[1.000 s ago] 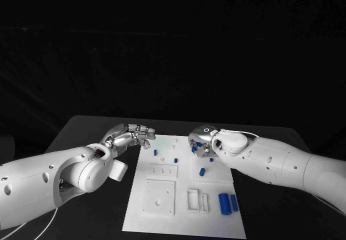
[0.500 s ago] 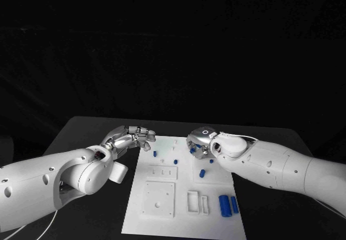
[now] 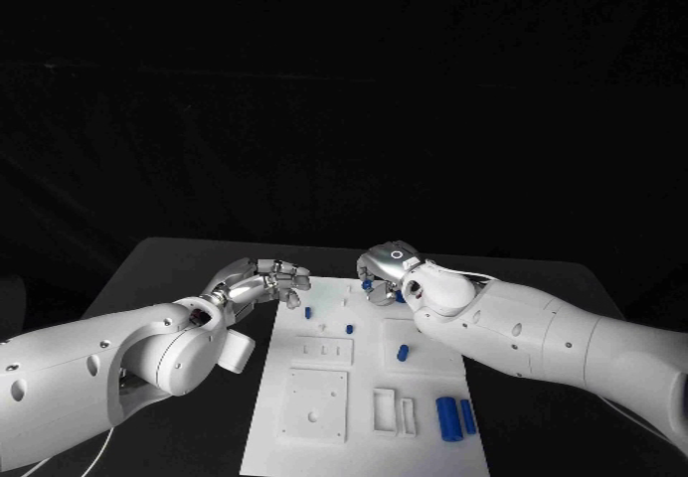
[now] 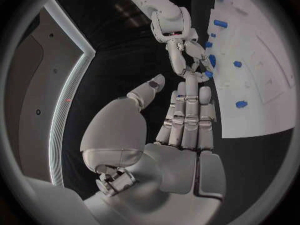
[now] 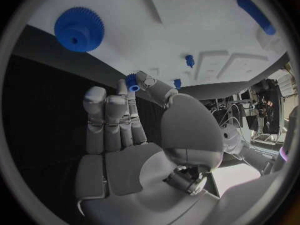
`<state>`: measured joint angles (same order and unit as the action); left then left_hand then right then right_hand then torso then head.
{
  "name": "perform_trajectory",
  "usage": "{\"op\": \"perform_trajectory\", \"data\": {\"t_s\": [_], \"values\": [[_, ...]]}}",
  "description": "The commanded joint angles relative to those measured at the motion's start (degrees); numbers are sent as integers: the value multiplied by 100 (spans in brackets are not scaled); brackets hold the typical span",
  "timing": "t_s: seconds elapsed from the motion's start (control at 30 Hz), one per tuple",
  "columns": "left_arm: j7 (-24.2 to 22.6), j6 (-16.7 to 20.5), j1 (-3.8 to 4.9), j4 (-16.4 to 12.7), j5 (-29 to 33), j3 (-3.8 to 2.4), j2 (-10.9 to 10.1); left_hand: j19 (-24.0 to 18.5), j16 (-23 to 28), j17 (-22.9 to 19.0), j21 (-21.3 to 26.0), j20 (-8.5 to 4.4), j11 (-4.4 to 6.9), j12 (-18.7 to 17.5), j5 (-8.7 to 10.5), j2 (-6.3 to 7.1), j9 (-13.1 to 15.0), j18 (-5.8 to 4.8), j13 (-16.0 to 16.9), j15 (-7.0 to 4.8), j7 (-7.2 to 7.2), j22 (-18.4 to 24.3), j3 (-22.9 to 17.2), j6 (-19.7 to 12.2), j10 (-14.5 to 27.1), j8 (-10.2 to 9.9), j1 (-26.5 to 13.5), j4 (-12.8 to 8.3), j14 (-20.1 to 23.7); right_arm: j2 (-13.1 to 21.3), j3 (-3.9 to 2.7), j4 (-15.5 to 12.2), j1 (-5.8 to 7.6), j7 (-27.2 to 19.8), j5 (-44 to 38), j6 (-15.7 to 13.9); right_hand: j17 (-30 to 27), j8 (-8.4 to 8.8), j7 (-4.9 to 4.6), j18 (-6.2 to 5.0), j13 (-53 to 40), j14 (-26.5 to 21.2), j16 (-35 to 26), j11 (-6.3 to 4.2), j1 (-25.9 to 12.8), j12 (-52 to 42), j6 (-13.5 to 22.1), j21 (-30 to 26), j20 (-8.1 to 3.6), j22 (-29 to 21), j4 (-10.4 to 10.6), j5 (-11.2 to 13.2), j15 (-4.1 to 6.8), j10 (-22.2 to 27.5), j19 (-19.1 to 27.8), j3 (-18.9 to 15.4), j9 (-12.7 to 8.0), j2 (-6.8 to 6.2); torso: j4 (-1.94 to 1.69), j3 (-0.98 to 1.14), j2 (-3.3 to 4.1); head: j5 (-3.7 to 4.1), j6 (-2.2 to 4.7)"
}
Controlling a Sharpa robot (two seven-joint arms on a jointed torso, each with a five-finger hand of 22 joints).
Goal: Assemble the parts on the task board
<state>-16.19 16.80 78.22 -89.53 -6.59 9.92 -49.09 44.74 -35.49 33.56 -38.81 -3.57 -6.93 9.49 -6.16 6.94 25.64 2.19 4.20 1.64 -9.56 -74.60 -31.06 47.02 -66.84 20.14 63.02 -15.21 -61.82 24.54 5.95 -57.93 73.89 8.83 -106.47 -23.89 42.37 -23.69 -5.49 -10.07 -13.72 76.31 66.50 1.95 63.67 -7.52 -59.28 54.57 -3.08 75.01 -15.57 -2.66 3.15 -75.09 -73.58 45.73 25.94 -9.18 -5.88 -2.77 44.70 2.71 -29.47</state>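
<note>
Task board (image 3: pixel 366 397) white on black worktop (image 3: pixel 172 268). Right hand (image 3: pixel 385 273) pinches small blue gear (image 5: pixel 131 82) above board's far end. Left hand (image 3: pixel 266 278) empty beside board's far-left edge, fingers loosely apart.

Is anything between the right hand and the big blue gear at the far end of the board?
Nothing visible. The right hand already pinches a small blue part; bare task board separates it from the large gear.

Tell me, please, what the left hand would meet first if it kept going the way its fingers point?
Most likely the right hand, just beyond the left hand fingertips over the task board; depth is unclear.
</note>
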Motion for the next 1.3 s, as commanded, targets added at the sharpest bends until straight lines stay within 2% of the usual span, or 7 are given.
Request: {"op": "perform_trajectory", "data": {"t_s": [0.03,0.17,0.37,0.57,0.87,1.07,1.3], "values": [[-24,-64,11,-6,5,-6,27,4,28,-6,-15,-41,-11,-22,21,2,-7,96,-8,-5,-22,6,-21,7,19,-32,-35,20,10,-130,-2,134,-3,294,-242,-247,-7,-18,-3,-493,-11,-109,20,3,16,-27,-47,37,-49,124,5,-14,129,-163,84,61,271,-7,-8,-2,14,13,22],[-25,-69,11,-4,5,-6,54,5,27,-6,-15,-42,-11,-23,21,1,-7,96,-8,-5,-22,6,-22,7,18,-33,-34,19,9,-279,-2,287,-5,316,-282,-268,-12,-13,-4,-493,-21,-111,20,5,17,-22,-46,44,-51,123,8,-14,128,-157,88,74,276,-16,-19,-16,18,14,28],[-23,-72,12,12,5,-6,94,5,27,-6,-17,-42,-11,-24,21,1,-7,96,-8,-5,-22,7,-24,7,16,-34,-34,18,9,-453,-2,469,-13,297,-305,-270,-18,-8,-4,-493,-35,-113,21,6,21,-14,-46,52,-53,121,11,-14,126,-150,94,91,283,-25,-34,-13,29,0,35],[-21,-61,51,-25,5,-7,73,5,27,-6,-18,-43,-11,-26,21,3,-8,95,-8,-6,-23,7,-25,7,16,-34,-35,17,9,-544,-2,502,-14,243,-309,-192,-21,-5,-3,-493,-42,-114,21,7,22,-10,-47,57,-54,120,12,-14,125,-147,97,100,287,-33,-86,-60,61,25,51],[-18,-55,111,-47,5,-7,70,5,26,-5,-20,-44,-11,-27,22,7,-8,94,-8,-6,-23,8,-25,7,14,-35,-34,14,8,-584,-2,516,-14,209,-303,-124,-26,0,-4,-493,-53,-114,23,10,17,-4,-47,64,-54,118,17,-14,123,-142,101,108,292,-42,-106,-110,111,54,54],[-17,-55,120,-53,5,-7,74,5,26,-5,-21,-44,-10,-29,22,8,-8,94,-8,-6,-23,8,-26,8,13,-35,-33,13,8,-611,-1,586,-27,204,-306,-73,-28,2,-4,-493,-58,-114,24,10,17,-1,-48,67,-54,118,18,-14,122,-141,103,113,295,-44,-115,-124,146,42,63],[-12,-50,123,-40,5,-7,64,5,26,-5,-22,-45,-10,-30,23,11,-8,93,-8,-7,-23,9,-27,9,12,-36,-34,13,8,-563,0,581,-30,293,-392,-57,-30,3,-3,-493,-64,-114,25,10,18,1,-49,70,-55,117,19,-14,122,-141,104,117,298,-43,-107,-130,180,26,51]]}}
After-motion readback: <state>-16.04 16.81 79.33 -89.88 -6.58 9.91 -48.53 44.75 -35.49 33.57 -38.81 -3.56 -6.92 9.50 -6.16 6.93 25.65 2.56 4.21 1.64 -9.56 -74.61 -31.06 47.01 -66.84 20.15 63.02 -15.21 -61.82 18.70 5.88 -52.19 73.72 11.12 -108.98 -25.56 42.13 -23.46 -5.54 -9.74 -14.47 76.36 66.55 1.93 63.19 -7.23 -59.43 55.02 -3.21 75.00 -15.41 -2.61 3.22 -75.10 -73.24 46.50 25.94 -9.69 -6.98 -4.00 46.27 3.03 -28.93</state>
